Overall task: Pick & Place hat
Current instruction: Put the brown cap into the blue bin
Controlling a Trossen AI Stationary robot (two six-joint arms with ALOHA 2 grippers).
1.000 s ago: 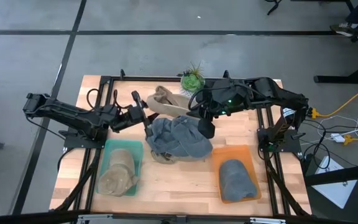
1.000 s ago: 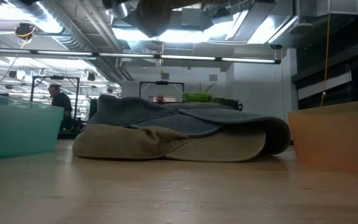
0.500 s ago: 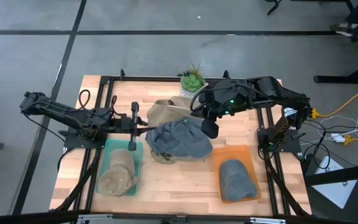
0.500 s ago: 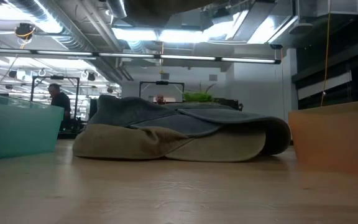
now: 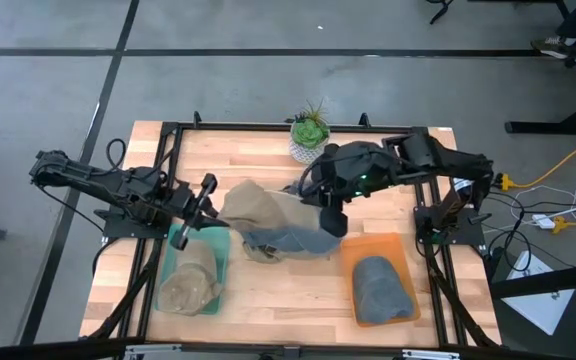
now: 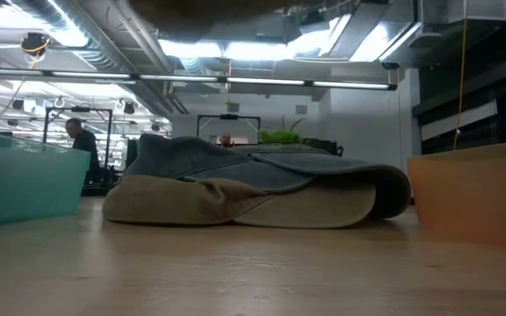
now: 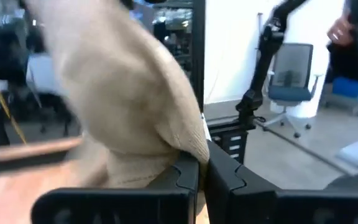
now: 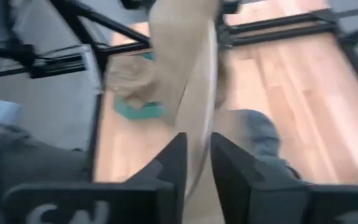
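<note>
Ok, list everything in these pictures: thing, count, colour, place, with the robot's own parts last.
tan hat: one, tan, held above the table's middle between both grippers
pile of hats: grey over tan, on the table's middle, partly under the held hat
teal bin: one, teal, near-left of the table, with tan hats inside
orange bin: one, orange, near-right, with a grey hat inside
potted plant: one, green, at the far edge
table: one, pale wood
people: at least two, in the room behind the table
left gripper: dark, shut on the tan hat's left side
right gripper: dark, opening at the hat's right side
</note>
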